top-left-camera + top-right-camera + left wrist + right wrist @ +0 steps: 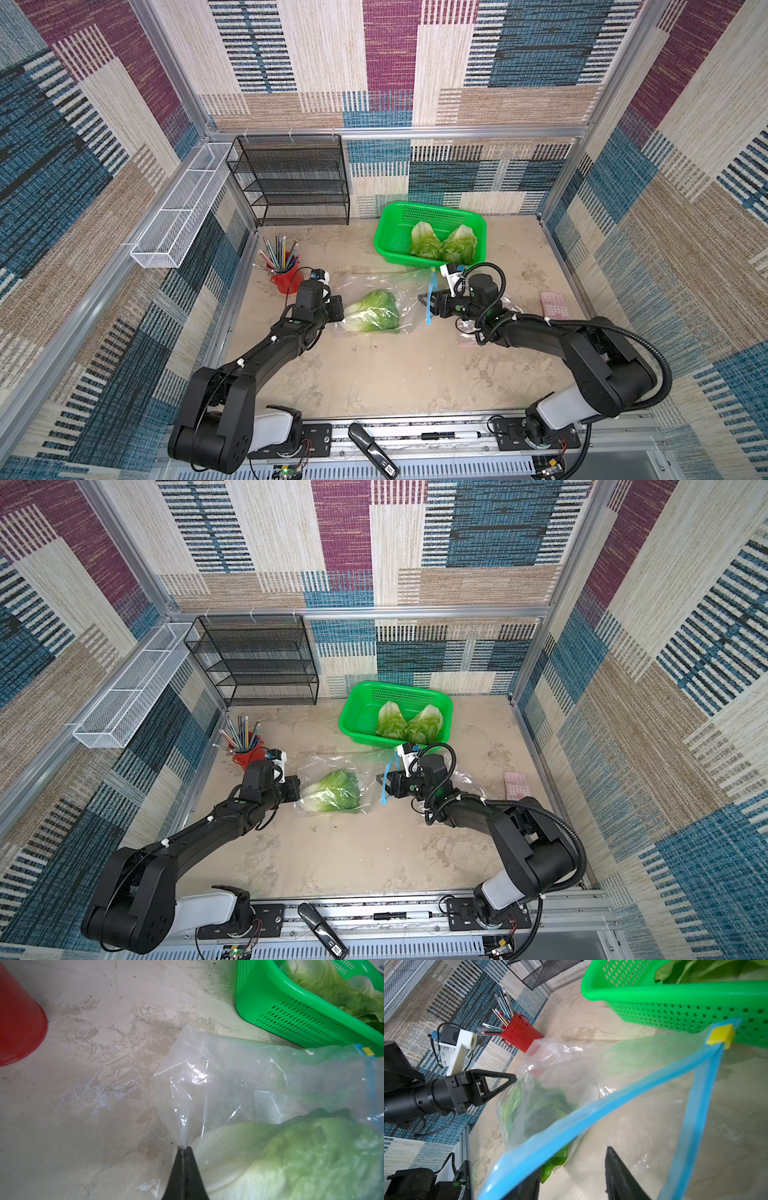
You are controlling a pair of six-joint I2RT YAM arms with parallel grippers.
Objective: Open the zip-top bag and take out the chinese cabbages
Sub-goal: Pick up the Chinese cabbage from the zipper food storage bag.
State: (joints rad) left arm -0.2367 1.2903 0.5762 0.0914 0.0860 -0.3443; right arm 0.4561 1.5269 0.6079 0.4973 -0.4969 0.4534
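Woven walls (390, 62) in blue, purple and tan patches stand around a sandy tabletop (374, 374) with pale scuffs. At the back, a green basket (432, 216) full of little holes sits on the table. 2 chinese cabbages (424, 241) lie side by side in it, touching. A clear zip-top bag (365, 282) lies near the middle, just in front of the basket. 1 more chinese cabbage (372, 311) is inside the bag. Its white end points toward the left arm and its green leaves point toward the bag's mouth.

The left gripper (338, 309) has its jaws squeezed together on the closed end of the bag. It pinches a bunch of plastic right beside the cabbage's white end. The right gripper (424, 300) is at the bag's mouth. Its jaws stand apart, and the blue zip strip (591, 1109) runs across 1 of its fingers. The mouth gapes wide, with the yellow slider (720, 1035) at the end near the basket.

A red bucket (286, 278) full of pencils (278, 249) stands beside the left arm. A black mesh shelf (291, 183) stands at the back wall. A white mesh tray (183, 208) hangs on the side wall.
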